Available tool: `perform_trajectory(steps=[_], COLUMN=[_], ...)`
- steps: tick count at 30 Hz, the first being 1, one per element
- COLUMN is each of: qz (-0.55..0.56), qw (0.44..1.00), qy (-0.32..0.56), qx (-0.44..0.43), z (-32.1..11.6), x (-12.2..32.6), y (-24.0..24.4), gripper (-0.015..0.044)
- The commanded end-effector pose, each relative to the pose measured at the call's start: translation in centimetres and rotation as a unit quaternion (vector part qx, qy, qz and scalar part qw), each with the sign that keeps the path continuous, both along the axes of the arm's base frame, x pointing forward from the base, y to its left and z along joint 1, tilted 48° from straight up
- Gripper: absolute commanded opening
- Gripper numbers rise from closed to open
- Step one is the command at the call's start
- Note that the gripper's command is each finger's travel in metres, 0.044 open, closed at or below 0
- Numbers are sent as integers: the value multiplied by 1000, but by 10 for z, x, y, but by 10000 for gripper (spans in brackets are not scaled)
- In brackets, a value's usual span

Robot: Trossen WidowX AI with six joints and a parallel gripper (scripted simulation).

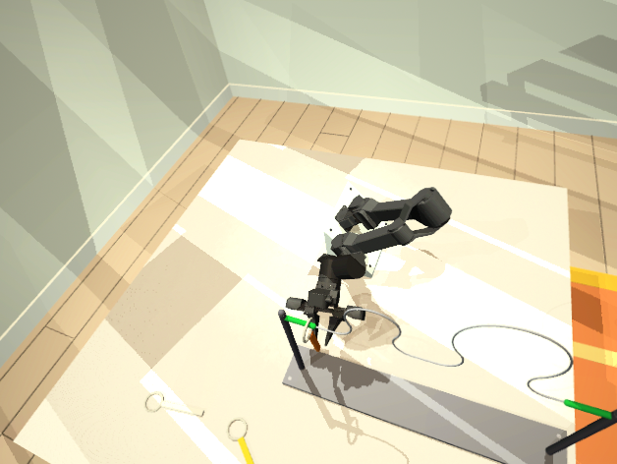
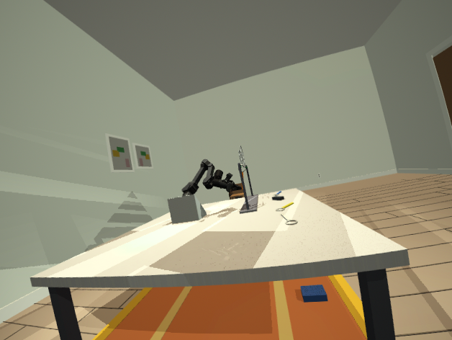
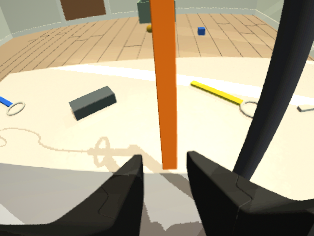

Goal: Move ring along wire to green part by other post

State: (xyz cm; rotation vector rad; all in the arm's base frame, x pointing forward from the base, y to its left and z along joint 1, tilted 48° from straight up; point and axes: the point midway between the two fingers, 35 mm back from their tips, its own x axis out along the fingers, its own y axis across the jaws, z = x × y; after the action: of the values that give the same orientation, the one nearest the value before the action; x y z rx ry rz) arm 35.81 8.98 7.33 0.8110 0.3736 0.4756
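Note:
The ring [image 1: 306,327] hangs around the green part [image 1: 294,319] beside the left post [image 1: 291,340] [image 3: 272,95] in the top view, close to where the thin grey wire [image 1: 428,360] starts. Its orange handle [image 1: 314,342] [image 3: 165,90] points down. My gripper [image 1: 320,340] [image 3: 164,159] is partly open, with nothing held. In the wrist view the handle's lower end shows between and just beyond the separated fingertips. Whether a finger still touches the handle is unclear. The wire crosses in front of the gripper in the top view. The other green part [image 1: 588,408] is at the far right.
The posts stand on a grey base plate [image 1: 428,399]. Beyond it lie a yellow-handled ring [image 1: 245,451] [image 3: 216,92], a pale-handled ring [image 1: 179,407] [image 2: 290,224], a dark block [image 3: 93,103] and a blue-handled ring [image 3: 15,108]. The other post [image 1: 578,435] stands at the right.

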Motion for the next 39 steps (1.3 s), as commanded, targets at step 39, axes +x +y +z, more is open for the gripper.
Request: perform_trajectory(steps=[39], qz=[-1], qw=[1000], qy=[2], qx=[0], z=[6], x=[-41], y=[-26], gripper=[160])
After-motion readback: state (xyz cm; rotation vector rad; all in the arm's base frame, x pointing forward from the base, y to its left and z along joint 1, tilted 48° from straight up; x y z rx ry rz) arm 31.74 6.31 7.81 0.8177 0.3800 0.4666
